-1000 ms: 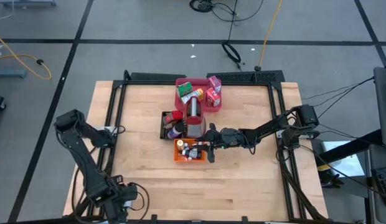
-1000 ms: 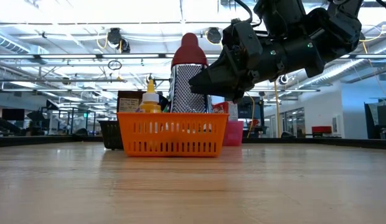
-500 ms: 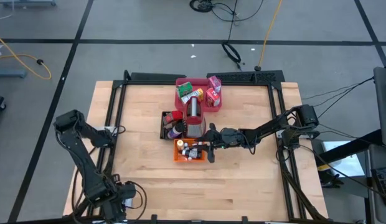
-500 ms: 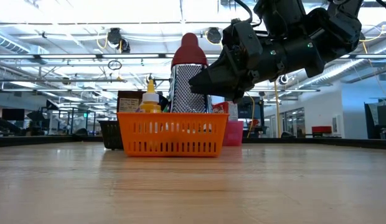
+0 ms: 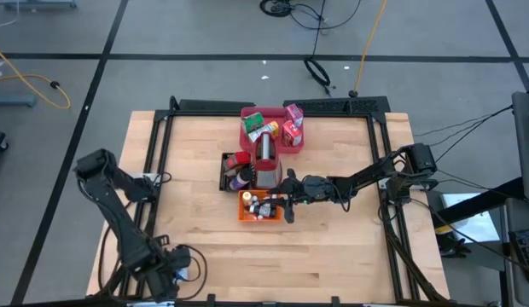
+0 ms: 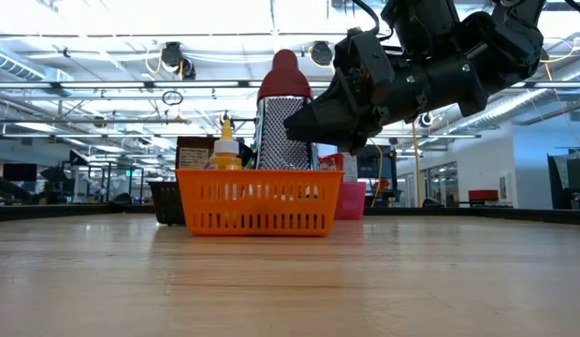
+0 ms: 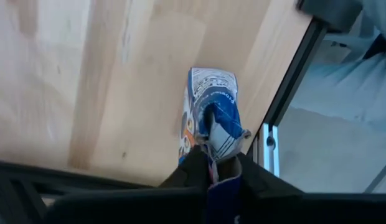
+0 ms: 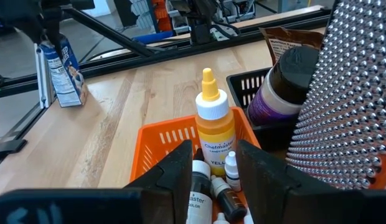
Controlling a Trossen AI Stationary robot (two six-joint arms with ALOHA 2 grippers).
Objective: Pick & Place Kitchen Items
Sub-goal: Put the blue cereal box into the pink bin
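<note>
- Since a second ago the left gripper [image 5: 181, 263] has edged slightly toward the table's middle along the near edge; the right arm and the goods have not shifted.
- The left gripper pinches the top of a blue-and-white carton [image 7: 211, 115], which stands on the wood at the near left corner, just beside the table's black frame rail [image 7: 291, 68].
- In the right wrist view the same carton shows far off, with the left gripper's fingers closed on its top.
- The right gripper [image 8: 210, 171] hovers spread above the orange basket [image 5: 258, 207], over the small bottles.
- The orange basket holds a yellow squeeze bottle [image 8: 213, 127] and several tiny dropper bottles [image 8: 232, 170].
- The black basket [image 5: 235, 170] holds a dark purple-labelled jar [image 8: 284, 84] and a brown packet [image 8: 291, 38].
- The pink tray [image 5: 270, 128] carries green, red and pink cartons.
- A red-topped steel grater [image 6: 282, 122] stands between the baskets and the tray.
</note>
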